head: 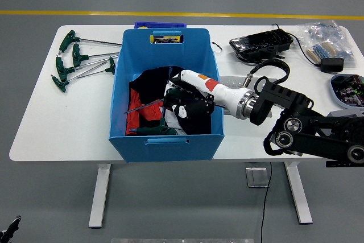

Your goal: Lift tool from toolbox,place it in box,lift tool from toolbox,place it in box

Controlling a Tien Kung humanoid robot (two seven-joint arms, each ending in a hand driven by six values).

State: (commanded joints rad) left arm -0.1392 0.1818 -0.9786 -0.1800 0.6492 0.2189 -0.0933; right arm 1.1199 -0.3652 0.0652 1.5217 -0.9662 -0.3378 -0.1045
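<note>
My right hand (183, 103) reaches over the right wall into the blue box (165, 143), low inside it. Its fingers are curled around a T-handle tool whose thin metal shaft (143, 106) sticks out to the left across the box. Another T-handle tool with a green grip (152, 131) lies in the box on black and red cloth, its shaft leaning toward the back wall. A black device with a cable sits at the table's back right, behind my forearm. The left hand shows only its tip, at the bottom left of the view.
Several green T-handle keys (71, 61) lie on the table left of the box. A grey-green case (230, 78) shows under my forearm. A plastic bag of parts (327, 33), a small black item (331, 64) and a white bowl (347, 86) sit at the right.
</note>
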